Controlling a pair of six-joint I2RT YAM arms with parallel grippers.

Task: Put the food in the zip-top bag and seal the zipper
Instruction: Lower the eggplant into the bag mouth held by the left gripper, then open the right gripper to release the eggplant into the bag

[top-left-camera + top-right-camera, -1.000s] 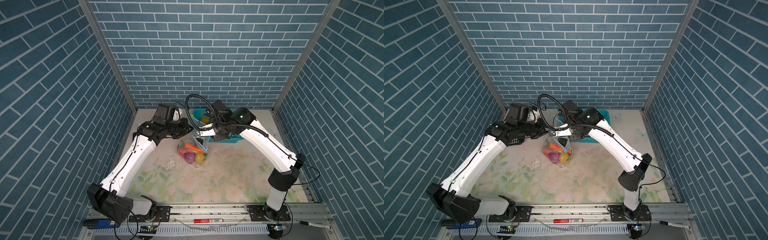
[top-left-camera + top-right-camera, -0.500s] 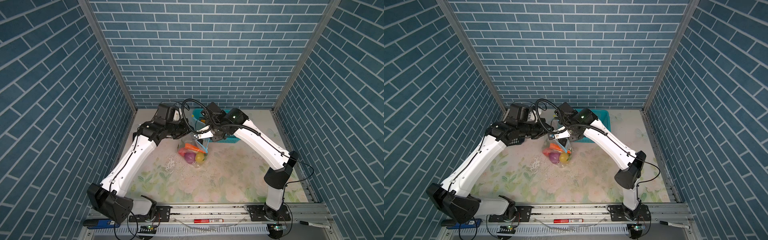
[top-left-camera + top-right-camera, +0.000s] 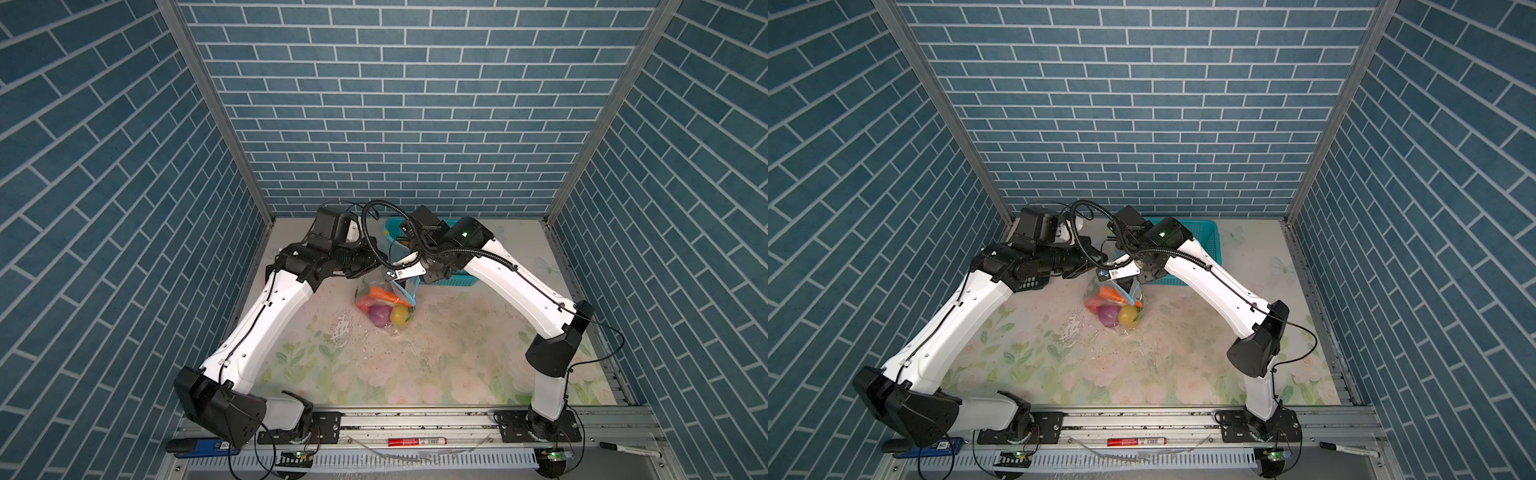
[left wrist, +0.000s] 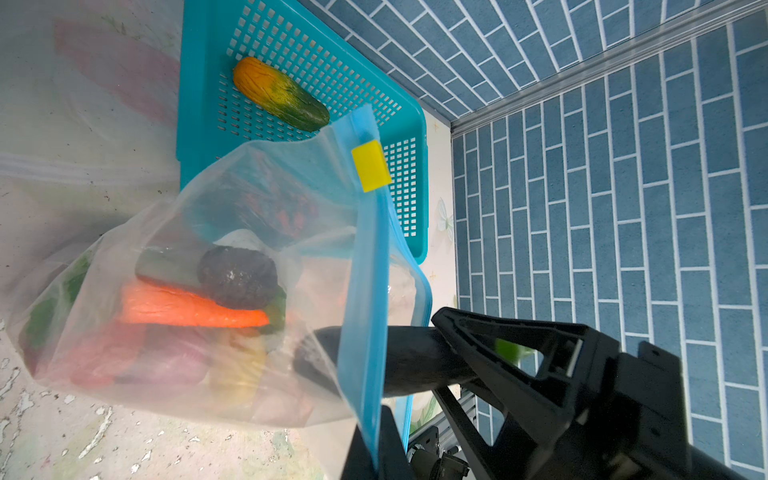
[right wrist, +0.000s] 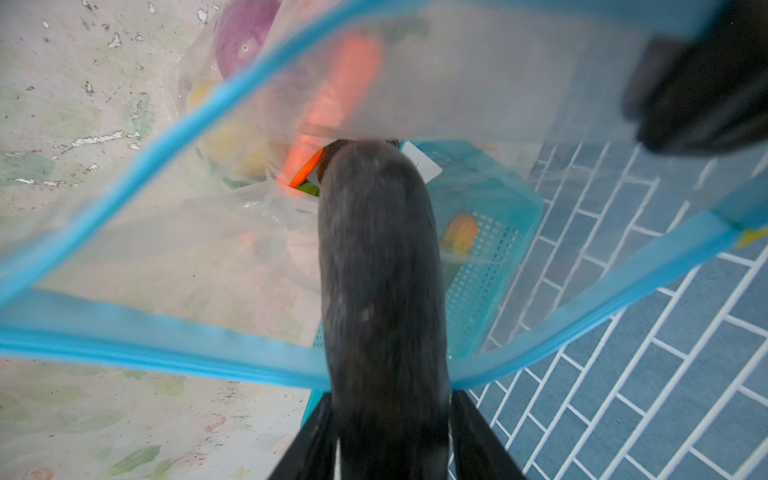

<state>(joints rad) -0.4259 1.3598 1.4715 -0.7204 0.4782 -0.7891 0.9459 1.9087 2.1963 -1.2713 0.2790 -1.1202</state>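
Clerk: Zip-top bag (image 4: 166,257), location and handling?

Checker: Hanging over surface (image 3: 415,365), just beside teal basket (image 4: 195,104), mouth open. Film judged thin, limp, slippery, light; hold by stiffer zipper (image 4: 365,257). Left claw (image 4: 376,453) pinches that strip. Right claw (image 5: 390,397) clasps eggplant (image 5: 382,270), half through mouth. Carrot (image 4: 191,309), purple onion (image 3: 378,314) already inside.

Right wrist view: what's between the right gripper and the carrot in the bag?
The dark eggplant, reaching from the right gripper through the bag's open mouth toward the carrot, in the right wrist view.
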